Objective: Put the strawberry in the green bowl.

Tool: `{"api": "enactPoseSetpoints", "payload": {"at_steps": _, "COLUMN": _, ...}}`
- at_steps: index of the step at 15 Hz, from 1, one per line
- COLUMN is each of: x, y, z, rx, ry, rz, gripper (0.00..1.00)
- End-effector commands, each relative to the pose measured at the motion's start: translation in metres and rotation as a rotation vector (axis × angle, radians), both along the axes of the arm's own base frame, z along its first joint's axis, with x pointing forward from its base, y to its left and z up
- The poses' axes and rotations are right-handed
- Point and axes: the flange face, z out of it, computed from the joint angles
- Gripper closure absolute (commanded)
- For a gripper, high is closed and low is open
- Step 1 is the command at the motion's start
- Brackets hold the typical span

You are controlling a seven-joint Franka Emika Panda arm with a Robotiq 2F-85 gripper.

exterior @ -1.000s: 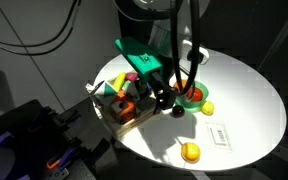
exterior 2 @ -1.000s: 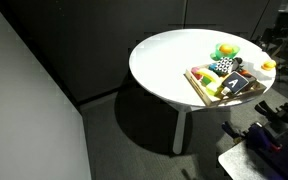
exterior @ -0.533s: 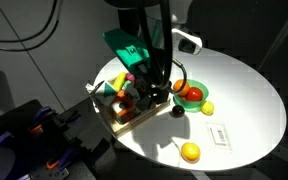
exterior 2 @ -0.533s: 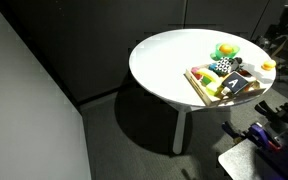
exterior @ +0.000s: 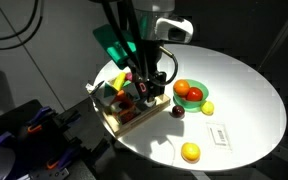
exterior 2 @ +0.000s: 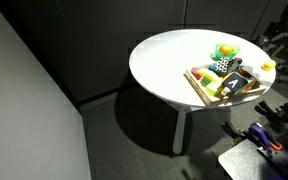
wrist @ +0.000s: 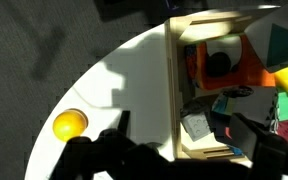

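Note:
The green bowl (exterior: 191,103) stands on the white round table right of the wooden tray (exterior: 130,116). It holds a red round fruit (exterior: 194,96) and an orange fruit (exterior: 182,88). I cannot tell whether that red fruit is the strawberry; small red pieces also show among the toys in the tray, too small to name. My gripper (exterior: 149,97) hangs over the tray's right part, left of the bowl. In the wrist view its jaws (wrist: 184,128) are spread open and empty above a grey block (wrist: 196,126) in the tray (wrist: 173,90). The bowl (exterior 2: 224,50) also shows in an exterior view.
A small yellow fruit (exterior: 207,108) and a dark maroon fruit (exterior: 178,111) lie in front of the bowl. A yellow lemon (exterior: 190,152) and a white card (exterior: 220,133) lie near the table's front edge. The lemon (wrist: 69,124) shows in the wrist view.
My gripper has risen a little above the wooden tray. The red and orange fruits in the bowl have come into full view.

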Motion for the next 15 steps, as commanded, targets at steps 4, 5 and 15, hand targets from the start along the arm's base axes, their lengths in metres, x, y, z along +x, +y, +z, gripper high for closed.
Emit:
{"api": "enactPoseSetpoints", "payload": {"at_steps": 4, "x": -0.005, "y": 0.0071, "z": 0.0066, "rx": -0.011, "ry": -0.035, "rz": 0.007, "gripper": 0.0}}
{"api": "enactPoseSetpoints", "payload": {"at_steps": 5, "x": -0.0063, "y": 0.0085, "z": 0.0077, "rx": -0.012, "ry": -0.039, "rz": 0.008, "gripper": 0.0}}
{"api": "enactPoseSetpoints", "payload": {"at_steps": 15, "x": -0.0085, "y": 0.0099, "z": 0.0085, "rx": -0.012, "ry": -0.042, "rz": 0.008, "gripper": 0.0}}
